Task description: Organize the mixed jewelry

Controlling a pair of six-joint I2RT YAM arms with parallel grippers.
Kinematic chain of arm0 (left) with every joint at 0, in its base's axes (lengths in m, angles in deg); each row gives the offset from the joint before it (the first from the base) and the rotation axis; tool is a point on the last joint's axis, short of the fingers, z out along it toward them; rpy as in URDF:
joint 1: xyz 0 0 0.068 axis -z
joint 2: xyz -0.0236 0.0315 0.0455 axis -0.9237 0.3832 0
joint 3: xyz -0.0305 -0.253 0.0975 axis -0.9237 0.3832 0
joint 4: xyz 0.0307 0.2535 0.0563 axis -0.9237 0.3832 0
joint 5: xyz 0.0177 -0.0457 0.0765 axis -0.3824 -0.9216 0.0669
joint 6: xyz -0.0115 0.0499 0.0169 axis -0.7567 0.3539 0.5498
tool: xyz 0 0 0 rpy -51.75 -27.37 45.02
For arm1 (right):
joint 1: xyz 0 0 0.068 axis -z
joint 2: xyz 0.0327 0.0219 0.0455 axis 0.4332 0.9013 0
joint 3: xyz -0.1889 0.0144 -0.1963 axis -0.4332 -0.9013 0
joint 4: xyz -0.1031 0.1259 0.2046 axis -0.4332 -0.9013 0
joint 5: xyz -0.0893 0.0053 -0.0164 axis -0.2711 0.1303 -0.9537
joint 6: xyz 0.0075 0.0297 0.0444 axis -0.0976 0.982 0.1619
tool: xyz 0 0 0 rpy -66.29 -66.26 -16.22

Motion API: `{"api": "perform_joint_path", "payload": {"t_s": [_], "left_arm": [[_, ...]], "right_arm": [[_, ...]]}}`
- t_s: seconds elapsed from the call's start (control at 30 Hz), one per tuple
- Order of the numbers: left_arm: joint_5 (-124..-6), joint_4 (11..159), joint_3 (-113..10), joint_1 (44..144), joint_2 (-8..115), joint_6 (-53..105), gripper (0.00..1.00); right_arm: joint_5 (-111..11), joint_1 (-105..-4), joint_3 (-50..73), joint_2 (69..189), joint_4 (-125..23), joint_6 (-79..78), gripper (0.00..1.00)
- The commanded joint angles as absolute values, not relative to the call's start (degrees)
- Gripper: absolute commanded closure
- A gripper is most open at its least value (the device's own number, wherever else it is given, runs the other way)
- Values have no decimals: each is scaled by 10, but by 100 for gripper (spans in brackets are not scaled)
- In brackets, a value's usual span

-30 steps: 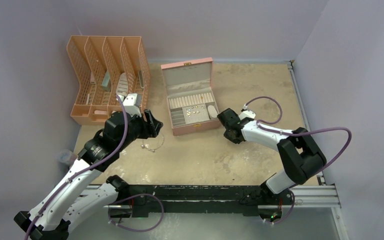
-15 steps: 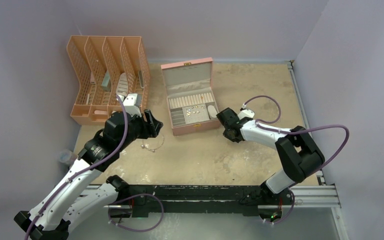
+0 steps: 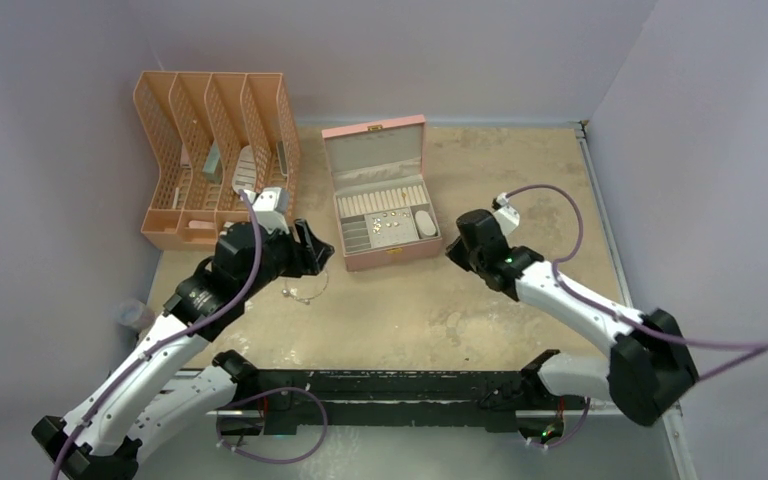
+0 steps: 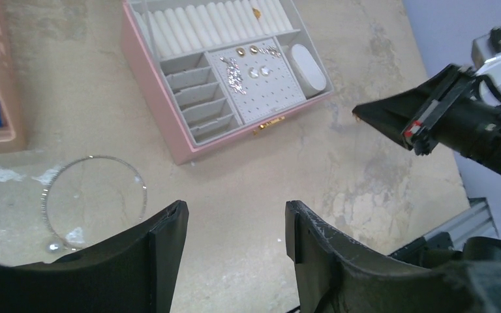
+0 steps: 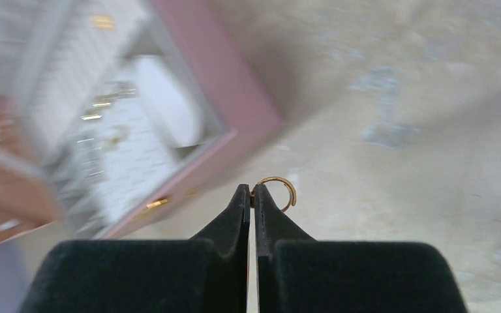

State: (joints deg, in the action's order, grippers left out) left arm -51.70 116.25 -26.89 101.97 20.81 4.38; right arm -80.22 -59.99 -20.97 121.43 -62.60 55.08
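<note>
My right gripper (image 5: 251,189) is shut on a small gold ring (image 5: 280,188) and holds it above the table, just right of the open pink jewelry box (image 5: 228,91). In the top view this gripper (image 3: 457,250) is by the box's front right corner (image 3: 430,243). A thin silver loop with small charms (image 4: 94,195) lies on the table left of the box; it also shows in the top view (image 3: 305,290). My left gripper (image 4: 235,215) is open and empty, just right of the loop. Tiny gold and silver pieces (image 4: 254,62) sit on the box's grey pad.
An orange file rack (image 3: 215,150) stands at the back left with small items in its slots. The box lid (image 3: 375,150) stands upright behind its tray. Purple walls close in the table at the left, back and right.
My right arm has swung and lifted, its elbow moving out to the right, with the gripper still by the box's right corner. The left arm has shifted slightly.
</note>
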Motion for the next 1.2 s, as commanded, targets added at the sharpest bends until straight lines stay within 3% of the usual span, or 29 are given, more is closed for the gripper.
{"api": "perform_joint_path", "payload": {"t_s": [0.0, 0.27, 0.6, 0.9, 1.17], "left_arm": [[-594, 1081, -244, 1017, 215, -5, 45], [-746, 905, -197, 1017, 256, -158, 44], [-769, 759, -169, 1016, 242, -277, 36], [-792, 568, -117, 1016, 247, -360, 39], [-827, 398, -106, 1016, 306, -414, 39]], "right_arm": [[-704, -599, -223, 1122, -494, 505, 100], [-487, -599, -212, 1086, -273, 499, 100], [-292, -599, -205, 1158, -36, 577, 100], [-216, -599, -238, 1188, 157, 711, 100], [-192, -600, -229, 1189, 208, 764, 100]]}}
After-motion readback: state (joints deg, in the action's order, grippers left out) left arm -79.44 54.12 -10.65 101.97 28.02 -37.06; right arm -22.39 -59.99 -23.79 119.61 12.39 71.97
